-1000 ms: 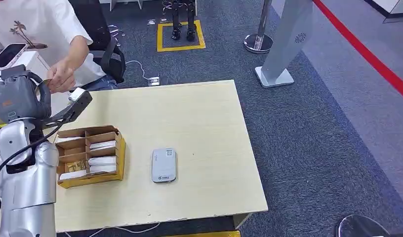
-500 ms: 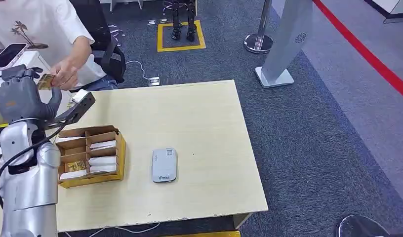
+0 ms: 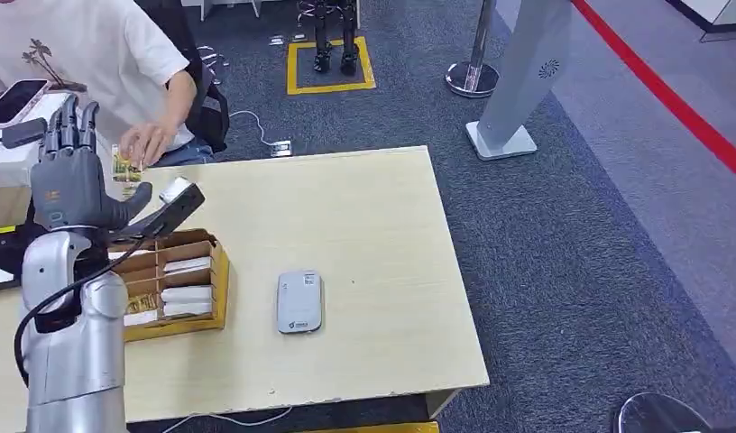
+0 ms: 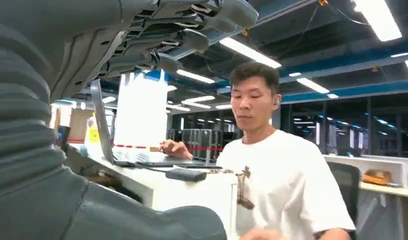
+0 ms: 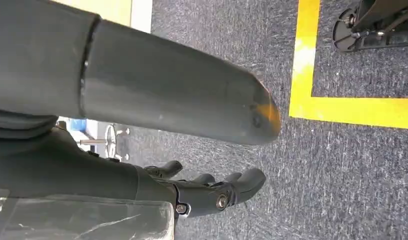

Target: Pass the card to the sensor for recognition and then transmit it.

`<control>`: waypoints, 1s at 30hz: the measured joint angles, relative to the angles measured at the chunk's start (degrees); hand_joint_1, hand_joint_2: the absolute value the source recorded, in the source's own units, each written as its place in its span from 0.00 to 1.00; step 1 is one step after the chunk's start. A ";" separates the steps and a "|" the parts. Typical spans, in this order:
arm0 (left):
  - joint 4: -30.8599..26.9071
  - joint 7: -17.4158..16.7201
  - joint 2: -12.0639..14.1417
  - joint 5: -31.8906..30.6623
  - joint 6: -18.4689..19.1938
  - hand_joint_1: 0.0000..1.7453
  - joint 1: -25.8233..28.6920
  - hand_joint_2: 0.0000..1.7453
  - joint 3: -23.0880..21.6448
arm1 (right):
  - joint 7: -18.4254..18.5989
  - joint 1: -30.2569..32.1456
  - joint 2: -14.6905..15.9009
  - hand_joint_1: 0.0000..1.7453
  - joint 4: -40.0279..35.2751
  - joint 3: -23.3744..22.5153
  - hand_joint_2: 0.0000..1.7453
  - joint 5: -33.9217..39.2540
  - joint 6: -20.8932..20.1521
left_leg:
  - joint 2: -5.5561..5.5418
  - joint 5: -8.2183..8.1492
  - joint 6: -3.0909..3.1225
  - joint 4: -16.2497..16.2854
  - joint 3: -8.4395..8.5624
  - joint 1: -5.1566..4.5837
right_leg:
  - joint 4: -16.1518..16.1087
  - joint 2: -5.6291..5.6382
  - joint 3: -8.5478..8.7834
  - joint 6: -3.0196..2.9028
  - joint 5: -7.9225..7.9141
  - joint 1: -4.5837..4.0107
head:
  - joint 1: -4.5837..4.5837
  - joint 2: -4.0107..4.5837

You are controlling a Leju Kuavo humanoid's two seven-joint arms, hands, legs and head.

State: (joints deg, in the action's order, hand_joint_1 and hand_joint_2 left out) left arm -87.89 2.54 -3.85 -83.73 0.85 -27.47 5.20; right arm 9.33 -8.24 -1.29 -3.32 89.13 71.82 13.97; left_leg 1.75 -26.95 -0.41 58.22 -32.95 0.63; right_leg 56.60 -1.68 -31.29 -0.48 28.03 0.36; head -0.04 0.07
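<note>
Beyond the table, a person's hand half-hides the card; left hand fingers spread, empty.

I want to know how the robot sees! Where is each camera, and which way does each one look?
Head view: high on the body, looking down at the table, the reader and the raised left robot hand.
Left wrist view: behind the left robot hand, facing the person.
Right wrist view: behind the hanging right robot hand, facing the carpet.
Head and left wrist views share the person and the left robot hand.
</note>
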 joint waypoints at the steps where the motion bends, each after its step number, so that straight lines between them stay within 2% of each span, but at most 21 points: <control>1: -0.57 0.11 0.00 1.27 0.59 0.00 0.52 1.00 -0.48 | -0.15 0.01 0.00 0.00 0.00 0.00 0.00 0.20 0.02 | 0.00 0.00 0.00 0.00 0.00 0.00 | 0.00 0.00 0.00 0.00 0.00 0.00 | 0.00 0.00; 4: -1.74 1.72 0.31 7.08 3.60 0.00 2.09 1.00 -2.62 | -0.33 0.01 0.00 0.00 0.00 0.00 0.00 0.91 0.00 | 0.00 0.00 0.00 0.00 0.00 0.00 | 0.00 0.00 0.01 0.00 0.00 0.00 | -0.02 0.00; 7: -2.32 3.30 2.10 13.91 6.89 0.00 3.95 1.00 -5.42 | -0.48 0.04 0.07 0.00 0.00 0.00 0.00 1.84 0.00 | 0.03 0.00 0.00 -0.01 0.00 -0.01 | 0.00 0.03 0.02 0.00 0.00 0.00 | -0.02 0.00; 10: -3.04 4.15 6.13 20.94 9.57 0.00 7.40 1.00 -9.75 | -0.48 0.28 0.18 0.00 0.00 0.00 0.00 2.25 -0.02 | 0.10 -0.01 0.00 -0.03 0.01 0.00 | 0.00 0.08 0.02 0.00 0.00 0.00 | -0.02 0.00; 13: -4.61 3.93 11.42 26.64 10.38 0.00 12.34 1.00 -13.97 | -0.48 0.43 0.33 0.00 0.00 0.00 0.00 2.56 -0.04 | 0.18 -0.03 -0.03 -0.05 0.03 0.00 | 0.00 0.19 -0.04 -0.01 0.01 0.00 | 0.00 0.00; 17: -7.17 2.73 16.09 29.48 10.34 0.00 17.51 1.00 -17.11 | -0.48 0.60 0.46 0.00 0.00 0.00 0.00 2.75 0.02 | 0.16 -0.03 -0.03 -0.06 0.01 0.01 | 0.00 0.14 -0.06 -0.01 0.04 -0.01 | 0.00 0.00; 23: -11.18 1.11 20.59 31.69 11.12 0.00 22.66 1.00 -18.40 | -0.39 0.65 0.52 0.00 0.00 0.00 0.00 3.08 0.17 | 0.17 -0.03 -0.03 -0.06 0.00 0.00 | 0.00 0.15 -0.03 -0.01 0.03 0.00 | -0.02 0.00; 27: -13.55 0.46 22.99 31.99 11.49 0.00 25.85 1.00 -18.40 | -0.26 0.70 0.52 0.00 0.00 0.00 0.00 3.08 0.39 | 0.15 -0.03 -0.03 -0.06 0.01 0.00 | 0.00 0.11 -0.02 -0.01 0.02 0.00 | -0.02 0.00; 30: -14.95 -0.26 23.78 31.75 11.54 0.00 27.70 1.00 -18.40 | -0.26 0.69 0.52 0.00 0.00 0.00 0.00 3.10 0.44 | 0.15 -0.03 -0.03 -0.06 0.01 0.00 | -0.01 0.12 -0.03 -0.01 0.02 0.00 | -0.02 0.00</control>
State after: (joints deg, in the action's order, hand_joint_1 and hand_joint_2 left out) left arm -102.84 2.27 19.93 -51.98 12.39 0.23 -13.20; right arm 9.07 -7.55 -0.77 -3.32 89.13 74.93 14.40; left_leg 1.90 -26.97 -0.44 58.16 -32.95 0.63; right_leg 56.59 -1.57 -31.31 -0.48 28.05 0.35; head -0.07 0.07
